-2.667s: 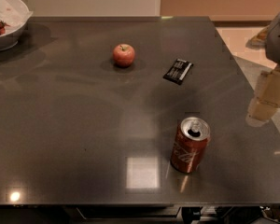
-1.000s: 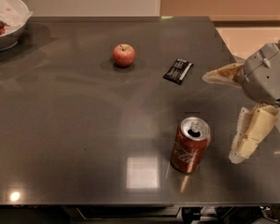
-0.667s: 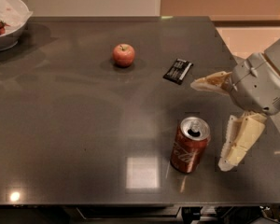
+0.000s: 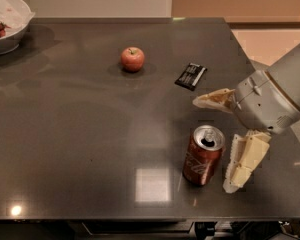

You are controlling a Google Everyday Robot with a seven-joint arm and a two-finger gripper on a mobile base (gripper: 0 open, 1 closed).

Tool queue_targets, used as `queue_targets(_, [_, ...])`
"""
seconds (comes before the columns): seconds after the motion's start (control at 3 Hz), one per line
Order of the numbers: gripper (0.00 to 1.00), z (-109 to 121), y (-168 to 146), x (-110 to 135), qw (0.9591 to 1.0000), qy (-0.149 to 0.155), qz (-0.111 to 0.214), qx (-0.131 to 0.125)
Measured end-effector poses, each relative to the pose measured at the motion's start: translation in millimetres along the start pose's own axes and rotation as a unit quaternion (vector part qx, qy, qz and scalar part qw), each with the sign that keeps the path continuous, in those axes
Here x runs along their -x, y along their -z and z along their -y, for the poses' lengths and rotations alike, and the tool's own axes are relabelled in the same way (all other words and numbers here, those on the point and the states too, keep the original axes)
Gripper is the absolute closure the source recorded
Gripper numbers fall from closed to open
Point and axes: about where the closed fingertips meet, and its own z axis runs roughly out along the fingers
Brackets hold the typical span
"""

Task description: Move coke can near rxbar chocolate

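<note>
The coke can [image 4: 203, 155] stands upright near the table's front right, red-brown with a silver top. The rxbar chocolate [image 4: 191, 76], a flat black wrapper, lies farther back, above the can in the view. My gripper [image 4: 217, 139] is at the right of the can with its two cream fingers spread wide. One finger [image 4: 214, 99] reaches out just behind the can's top. The other finger [image 4: 243, 162] hangs beside the can's right side. The can stands partly between them, touched by neither as far as I can see.
A red apple [image 4: 132, 59] sits at the back middle of the dark table [image 4: 80, 134]. A white bowl [image 4: 7, 21] with red fruit stands at the back left corner. The table's right edge runs close behind my arm.
My gripper has come in from the right and down toward the can, its fingers now straddling the can's right side. The can, bar and apple have not moved.
</note>
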Motion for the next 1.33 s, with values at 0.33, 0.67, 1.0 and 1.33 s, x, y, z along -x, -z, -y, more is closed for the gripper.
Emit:
queue_targets(0.33, [0.14, -5, -4, 5, 0.9999, 0.007, 0.01, 0.007])
queue_targets(0.67, [0.39, -10, -4, 11, 0.9997, 0.012, 0.019, 0.013])
queue_targets(1.0, [0.61, -9, -4, 11, 0.9998, 0.01, 0.015, 0.012])
queue_targets(1.33, [0.85, 14, 3, 5, 0.9999, -0.008, -0.001, -0.008])
